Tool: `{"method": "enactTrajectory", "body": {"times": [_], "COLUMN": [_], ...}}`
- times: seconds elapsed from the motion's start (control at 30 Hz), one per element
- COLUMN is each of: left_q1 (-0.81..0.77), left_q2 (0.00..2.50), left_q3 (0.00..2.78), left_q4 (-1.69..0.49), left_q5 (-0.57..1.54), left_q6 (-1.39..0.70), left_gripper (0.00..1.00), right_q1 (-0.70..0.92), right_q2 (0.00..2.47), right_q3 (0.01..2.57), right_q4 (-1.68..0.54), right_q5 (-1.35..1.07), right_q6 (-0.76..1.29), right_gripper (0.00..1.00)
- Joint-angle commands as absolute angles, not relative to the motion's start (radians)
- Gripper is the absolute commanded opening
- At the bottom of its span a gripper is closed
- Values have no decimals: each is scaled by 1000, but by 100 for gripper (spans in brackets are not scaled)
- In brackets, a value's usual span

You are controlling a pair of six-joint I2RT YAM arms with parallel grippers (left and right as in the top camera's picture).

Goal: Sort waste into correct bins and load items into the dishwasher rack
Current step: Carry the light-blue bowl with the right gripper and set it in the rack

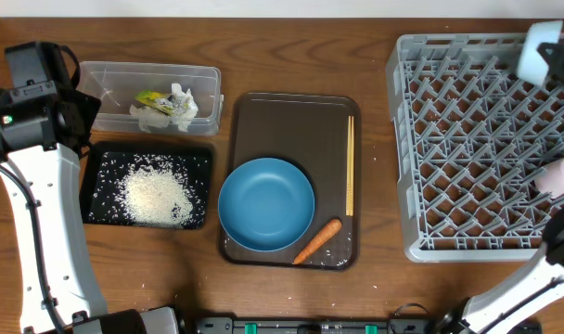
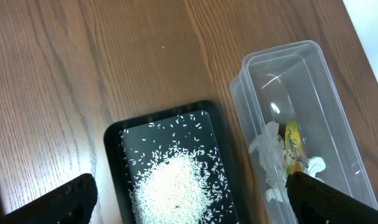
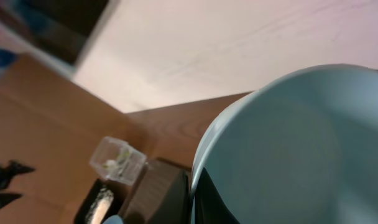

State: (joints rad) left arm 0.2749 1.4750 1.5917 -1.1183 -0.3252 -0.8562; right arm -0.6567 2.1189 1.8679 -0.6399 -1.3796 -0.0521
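My right gripper [image 3: 200,200] is shut on the rim of the small light-blue bowl [image 3: 295,143], one dark finger inside it. The bowl [image 1: 545,48] hangs over the far right corner of the grey dishwasher rack [image 1: 467,148]. My left gripper [image 2: 195,208] is open and empty above the black tray [image 2: 114,162] of loose rice [image 2: 176,186]. The clear tub [image 1: 110,79] holds crumpled white paper [image 1: 157,113] and the yellow-green wrapper [image 1: 152,96]. The blue dish [image 1: 266,204], the chopsticks [image 1: 350,167] and the carrot [image 1: 317,241] lie on the brown serving tray [image 1: 291,125]. The white cup is at the right side of the rack.
The left arm [image 1: 32,121] stands at the table's left edge beside the tub and the black tray [image 1: 198,158]. A few rice grains lie on the wood in front of that tray. Bare wood lies between the serving tray and the rack.
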Motion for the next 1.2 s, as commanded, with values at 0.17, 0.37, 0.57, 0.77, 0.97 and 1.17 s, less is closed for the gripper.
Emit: {"method": "enactTrajectory", "body": {"times": [0.17,0.37,0.57,0.77,0.97,1.17], "left_q1": [279,279,279,279,279,279], "left_q2": [1478,1478,1478,1478,1478,1478], "left_q3": [1588,1588,1588,1588,1588,1588], "left_q4": [-1119,-1119,-1119,-1119,-1119,-1119], "left_q5": [-349,-349,-349,-349,-349,-349], "left_q6": [-844,-844,-844,-844,-844,-844], "left_gripper": [100,99,99,99,99,99], "right_q1": [-704,-704,-707,-676,-674,-708], "right_q2": [2282,2323,2323,2323,2323,2315], "right_q3": [1863,1863,1863,1863,1863,1864], "right_q4": [-629,-626,-588,-579,-595,-628], "right_q5": [-1559,-1556,-1557,-1545,-1349,-1305], "right_q6": [-67,-64,20,40,132,147], "right_gripper": [1,1,1,1,1,7]}}
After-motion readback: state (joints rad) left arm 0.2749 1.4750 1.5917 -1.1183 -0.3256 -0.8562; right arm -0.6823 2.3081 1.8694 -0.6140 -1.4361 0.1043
